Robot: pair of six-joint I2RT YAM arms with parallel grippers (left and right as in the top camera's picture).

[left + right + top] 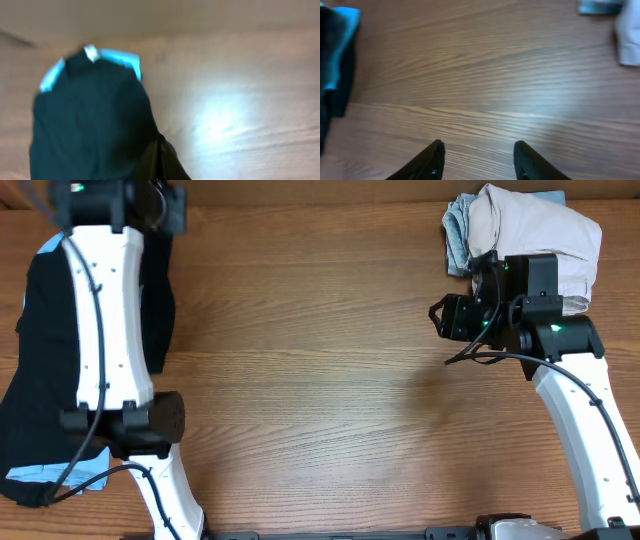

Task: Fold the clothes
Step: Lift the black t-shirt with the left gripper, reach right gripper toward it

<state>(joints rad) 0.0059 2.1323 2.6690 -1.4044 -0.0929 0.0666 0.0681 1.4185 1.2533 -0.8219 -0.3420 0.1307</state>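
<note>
Left wrist: left gripper [161, 159] closed at the edge of the black T-shirt [85, 125], far left on the table [320, 380]; pinch unconfirmed. Risk: lift slips, or drags the light blue T-shirt [120, 57] underneath. Right gripper [480, 155] open, well apart.

Our left gripper [158, 150] has its jaws pressed together; our right gripper [479, 150] shows both fingers spread apart, arm stretched forward.

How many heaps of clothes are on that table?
2: a black and light blue heap at the left edge, a pale heap in the far right corner. More may be hidden.
</note>
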